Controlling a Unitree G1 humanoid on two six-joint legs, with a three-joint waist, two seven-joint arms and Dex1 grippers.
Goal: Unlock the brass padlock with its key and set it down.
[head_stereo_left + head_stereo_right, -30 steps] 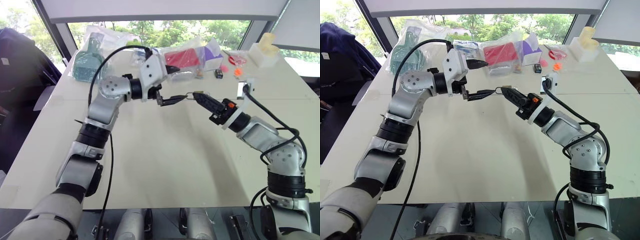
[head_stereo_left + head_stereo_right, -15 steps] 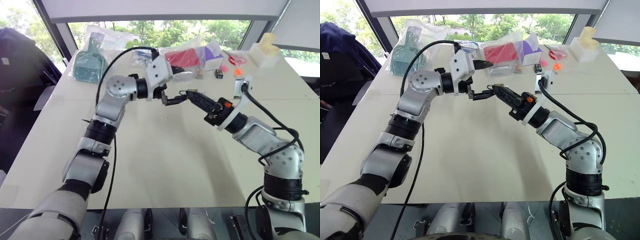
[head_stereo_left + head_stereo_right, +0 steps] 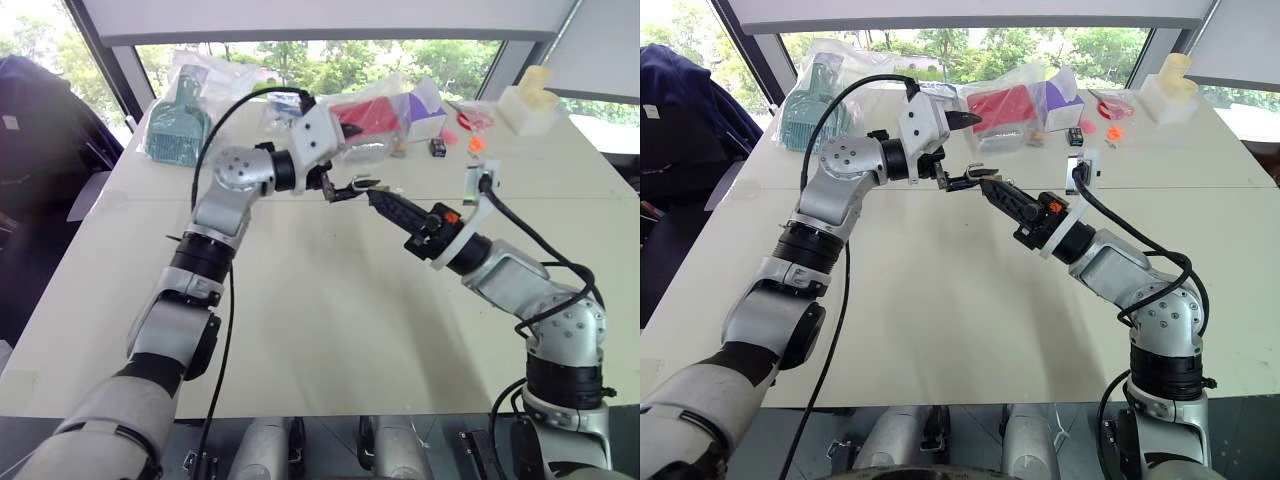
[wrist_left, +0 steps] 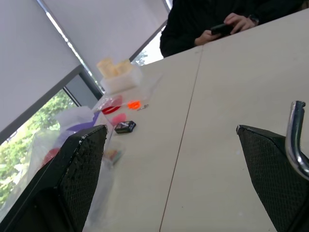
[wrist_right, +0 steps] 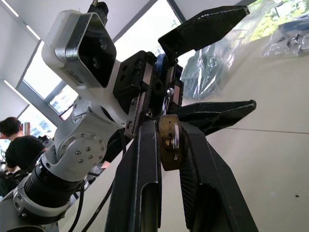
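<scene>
The brass padlock (image 5: 169, 140) is pinched upright between the fingers of my right gripper (image 5: 168, 126), keyhole side showing. That gripper (image 3: 373, 193) is held above the middle of the table, pointing at my left gripper (image 3: 358, 160). The left gripper (image 4: 171, 129) stands wide open with nothing between its fingers. The padlock's silvery shackle (image 4: 294, 140) rises right beside the left gripper's lower finger (image 5: 217, 113). I cannot make out the key.
Bagged goods line the table's far edge: a teal item (image 3: 178, 125), a red box (image 3: 365, 115), a purple-and-white box (image 3: 425, 110). A small black item (image 3: 437, 147), orange bits (image 3: 475, 143) and a white container (image 3: 530, 100) lie nearby. A person (image 4: 227, 19) sits beyond the table (image 3: 320, 320).
My right gripper has carried the padlock to the left, up against the left gripper's lower finger. Neither gripper's jaws have changed.
</scene>
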